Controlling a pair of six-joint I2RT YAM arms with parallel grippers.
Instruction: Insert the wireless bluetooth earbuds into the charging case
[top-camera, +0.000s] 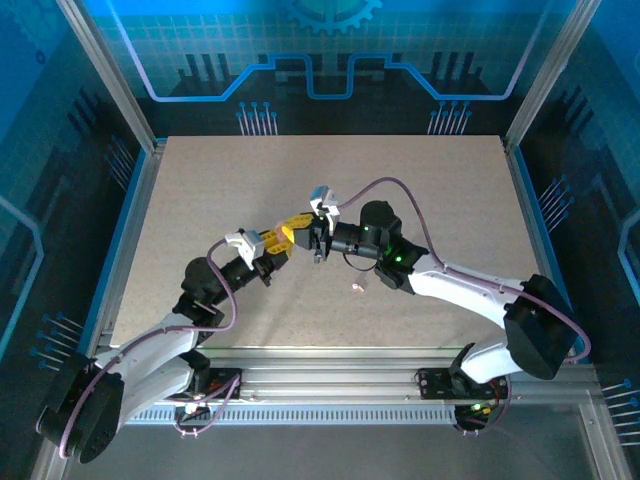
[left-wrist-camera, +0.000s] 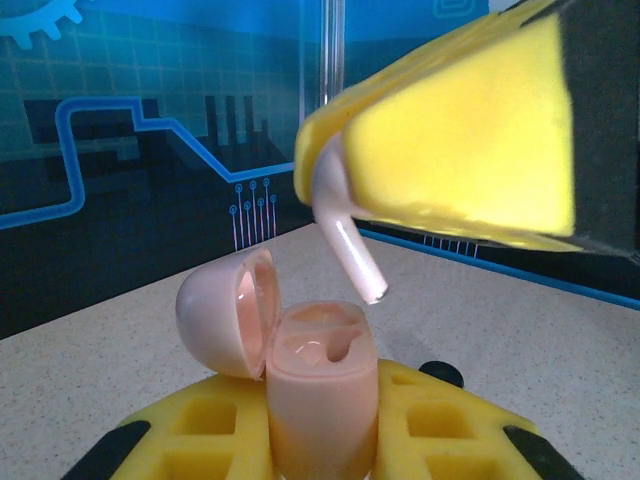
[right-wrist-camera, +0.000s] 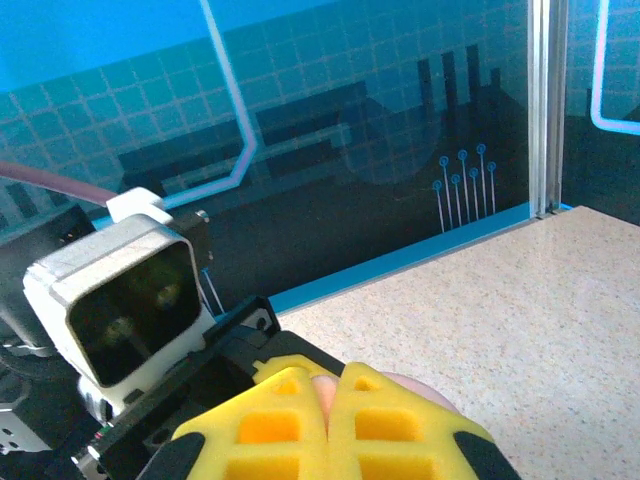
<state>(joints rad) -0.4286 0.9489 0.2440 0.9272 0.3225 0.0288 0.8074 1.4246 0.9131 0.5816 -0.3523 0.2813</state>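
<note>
L end effector (left-wrist-camera: 320, 440) clamps open pink case (left-wrist-camera: 322, 390), lid (left-wrist-camera: 225, 315) at 9 o'clock. R end effector (right-wrist-camera: 335, 412) pinches pink earbud (left-wrist-camera: 352, 245) just above at 1 o'clock, not seated.

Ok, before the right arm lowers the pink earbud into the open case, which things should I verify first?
1. Lid open: ok.
2. Charging case upright in left gripper: ok.
3. Earbud pinched by right gripper, stem pointing down: ok.
4. Seats in the case empty: ok, they look free.
5. Stem tip above its seat: cannot tell; it looks offset toward the case's right rim.
</note>
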